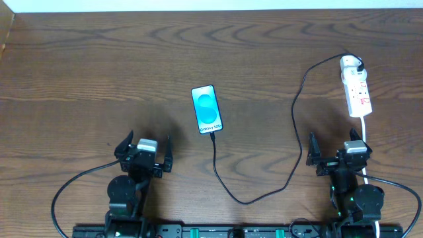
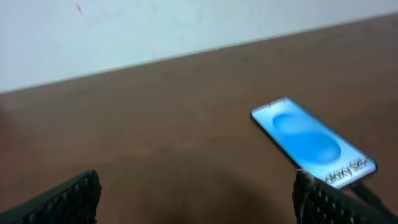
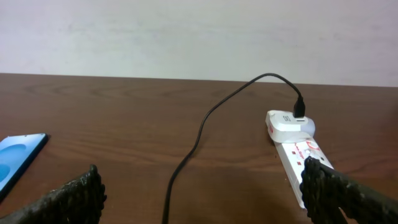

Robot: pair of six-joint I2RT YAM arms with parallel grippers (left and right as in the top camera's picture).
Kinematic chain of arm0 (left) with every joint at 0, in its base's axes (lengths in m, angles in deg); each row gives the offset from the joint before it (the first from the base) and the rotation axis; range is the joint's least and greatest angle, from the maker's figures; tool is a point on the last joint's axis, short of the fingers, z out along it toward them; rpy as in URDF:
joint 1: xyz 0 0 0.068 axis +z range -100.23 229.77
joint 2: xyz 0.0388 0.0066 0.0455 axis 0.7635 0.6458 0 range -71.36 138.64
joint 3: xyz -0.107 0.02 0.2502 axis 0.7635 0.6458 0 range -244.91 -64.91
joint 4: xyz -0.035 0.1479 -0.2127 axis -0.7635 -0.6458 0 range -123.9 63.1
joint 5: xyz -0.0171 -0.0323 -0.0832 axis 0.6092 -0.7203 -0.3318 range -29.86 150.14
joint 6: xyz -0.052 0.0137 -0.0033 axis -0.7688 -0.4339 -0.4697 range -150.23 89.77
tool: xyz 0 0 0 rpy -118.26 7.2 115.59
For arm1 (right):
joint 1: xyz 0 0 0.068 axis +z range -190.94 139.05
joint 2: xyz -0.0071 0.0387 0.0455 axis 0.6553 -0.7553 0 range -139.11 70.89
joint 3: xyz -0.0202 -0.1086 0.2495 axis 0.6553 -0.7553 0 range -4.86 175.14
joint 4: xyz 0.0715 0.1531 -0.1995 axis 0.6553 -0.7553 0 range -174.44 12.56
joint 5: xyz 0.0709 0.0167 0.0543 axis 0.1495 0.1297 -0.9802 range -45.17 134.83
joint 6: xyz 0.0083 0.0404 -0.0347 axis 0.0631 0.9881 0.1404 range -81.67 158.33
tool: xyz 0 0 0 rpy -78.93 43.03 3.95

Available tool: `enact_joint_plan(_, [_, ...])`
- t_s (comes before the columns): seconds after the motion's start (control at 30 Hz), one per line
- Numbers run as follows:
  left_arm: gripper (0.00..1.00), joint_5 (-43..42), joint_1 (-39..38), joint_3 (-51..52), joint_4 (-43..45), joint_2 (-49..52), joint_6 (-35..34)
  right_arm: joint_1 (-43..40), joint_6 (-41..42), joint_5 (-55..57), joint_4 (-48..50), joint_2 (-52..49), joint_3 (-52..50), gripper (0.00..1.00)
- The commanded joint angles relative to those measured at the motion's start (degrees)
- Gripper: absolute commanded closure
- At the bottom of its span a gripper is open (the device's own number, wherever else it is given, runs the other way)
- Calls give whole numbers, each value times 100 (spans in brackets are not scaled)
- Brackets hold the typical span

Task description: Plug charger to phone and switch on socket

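The left gripper (image 1: 147,140) and right gripper (image 1: 334,142) sit low in the frame, both spread wide and holding nothing, apparently parked clear of the work. The phone (image 1: 206,109) lies face up at centre, screen lit. The charger (image 1: 248,200) runs from its lower edge in 1 loop up to the socket (image 1: 357,91) at upper right. Its tip seems seated, though it is too small to confirm. The socket's white cord (image 1: 365,129) trails just beside the right gripper.

Dark wood bench (image 1: 79,73), three items on it.
Phone (image 1: 207,109) flat mid-bench, screen up; black charger (image 1: 247,201) cable loops from its near end over to white socket (image 1: 357,92) lying at far right.
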Motion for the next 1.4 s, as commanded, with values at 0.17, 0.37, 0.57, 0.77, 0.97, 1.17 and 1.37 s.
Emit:
enact_joint_plan(0.17, [2, 131, 256, 7, -372, -826, 111, 35, 39, 39, -22, 46, -17, 1])
enact_joint_plan(0.37, [2, 149, 260, 7, -413, -811, 111, 35, 39, 39, -22, 46, -17, 1])
enact_joint_plan(0.57, [2, 149, 260, 7, -413, -765, 114, 35, 39, 39, -22, 46, -17, 1])
enact_joint_plan(0.77, [2, 149, 260, 7, -413, -765, 114, 35, 39, 39, -22, 46, -17, 1])
enact_joint_plan(0.97, [2, 149, 260, 7, -413, -765, 114, 35, 39, 39, -22, 46, -17, 1])
enact_joint_plan(1.17, [2, 149, 260, 7, -413, -765, 111, 35, 39, 39, -22, 46, -17, 1])
enact_joint_plan(1.37, [2, 149, 260, 7, -413, -765, 114, 35, 39, 39, -22, 46, -17, 1])
